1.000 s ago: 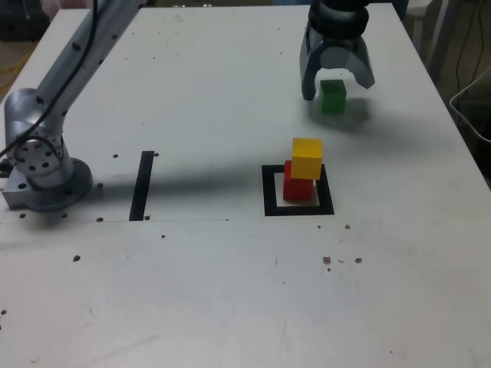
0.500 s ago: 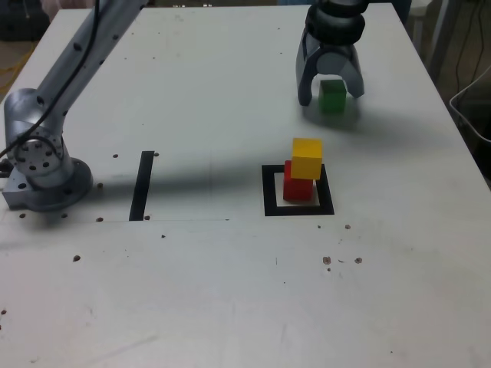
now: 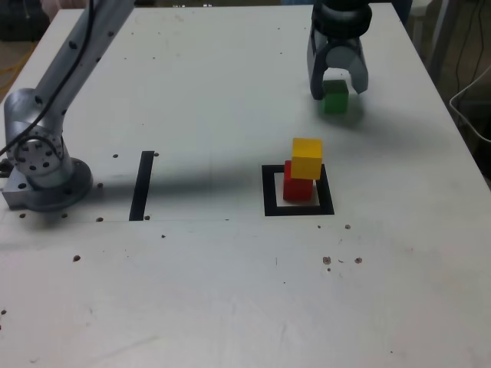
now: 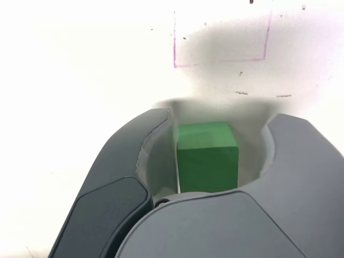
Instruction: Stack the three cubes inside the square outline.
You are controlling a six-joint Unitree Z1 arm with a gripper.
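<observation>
White table point(image 3: 230, 307) fills the exterior view, speckled with small dark marks. Grey robot arm point(image 3: 69, 61) rises from its round base point(image 3: 42, 172) at the exterior view's left and passes out of view at the top left. A straight black strip point(image 3: 142, 185) lies on the table just right of the base, well apart from the cubes.

Gripper point(image 3: 337, 86) hangs at the far right of the exterior view, pointing down at the table. Its two curved dark fingers point(image 4: 115, 177) stand on either side of the green cube point(image 3: 334, 97), close around it. In the wrist view the green cube point(image 4: 207, 157) sits between the fingers; one finger looks right against one face, a thin pale gap shows at the other side. Jaws narrowed around the cube, but I cannot tell if they are fully clamped on it. Green cube appears to rest on the table, with its shadow directly under it.

Square outline point(image 3: 298, 208), black frame with white centre, lies near the middle of the table, nearer the camera than the green cube and well apart from it. Red cube point(image 3: 296, 188) sits inside the outline on the white centre. Yellow cube point(image 3: 307, 157) sits on top of the red cube, shifted a bit toward the exterior view's right and turned slightly, so it overhangs.

A faint purple square line point(image 4: 220, 40) shows on the table in the wrist view, beyond the green cube.
</observation>
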